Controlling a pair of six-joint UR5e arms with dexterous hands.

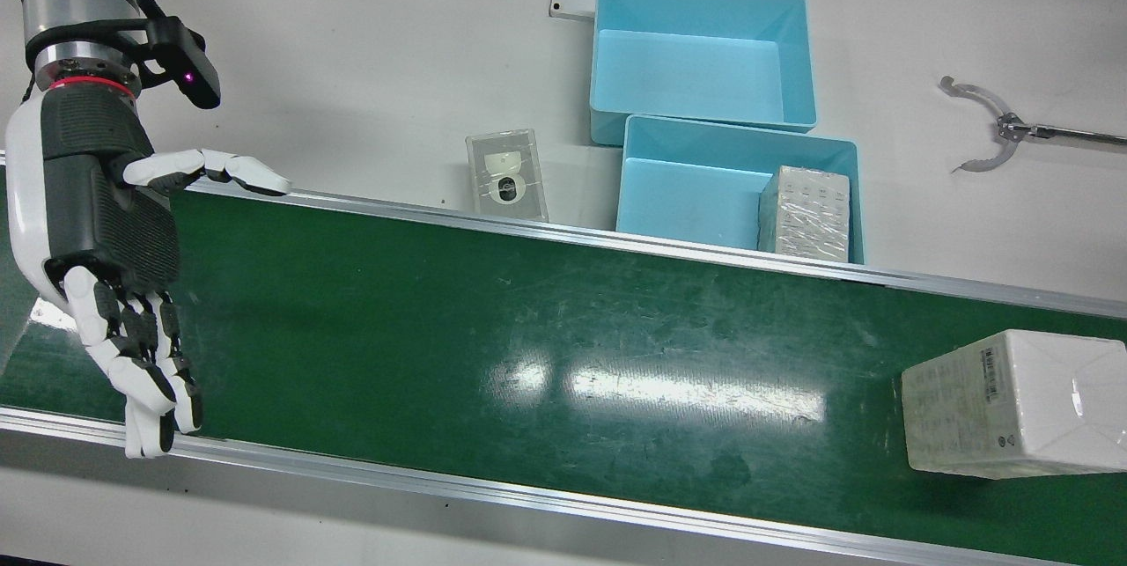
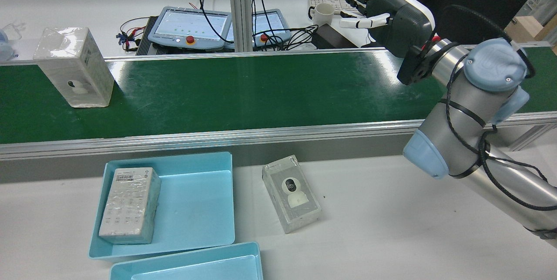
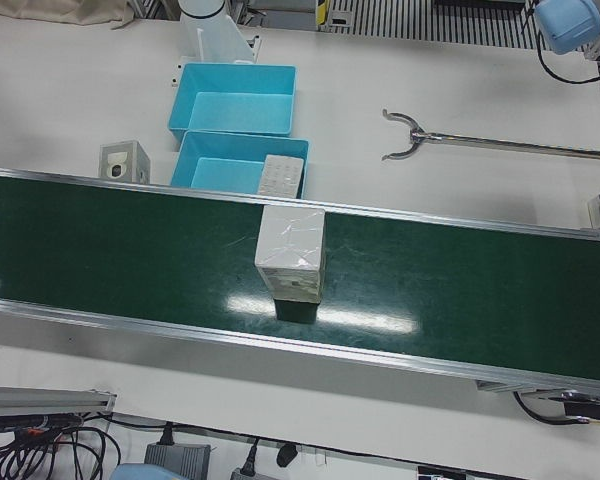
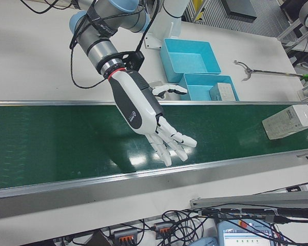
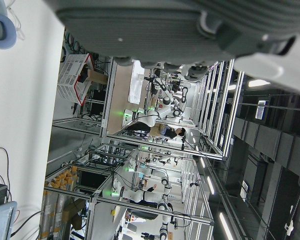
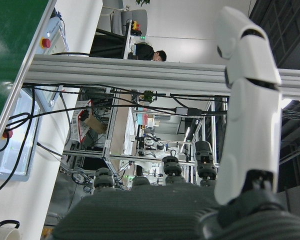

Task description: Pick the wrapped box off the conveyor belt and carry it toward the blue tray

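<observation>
A wrapped white box [image 1: 1012,399] stands on the green conveyor belt [image 1: 528,319], partway along it on the robot's left side; it also shows in the rear view [image 2: 76,66] and the left-front view [image 3: 292,250]. My right hand [image 1: 106,223] hovers over the belt on my right side, open with fingers spread and nothing in it [image 2: 387,14] [image 4: 143,110]. It is far from the box. Beside the belt sits the blue tray [image 1: 678,196] with another wrapped box [image 1: 806,212] lying inside. My left hand [image 5: 165,25] shows only in its own view, facing the room, open and holding nothing.
A second blue tray [image 1: 696,64] sits behind the first. A wrapped camera box [image 1: 506,174] lies on the white table next to the trays. A grabber tool [image 1: 995,130] lies on the table farther along. Teach pendants [image 2: 191,27] and a mug [image 2: 322,12] sit beyond the belt.
</observation>
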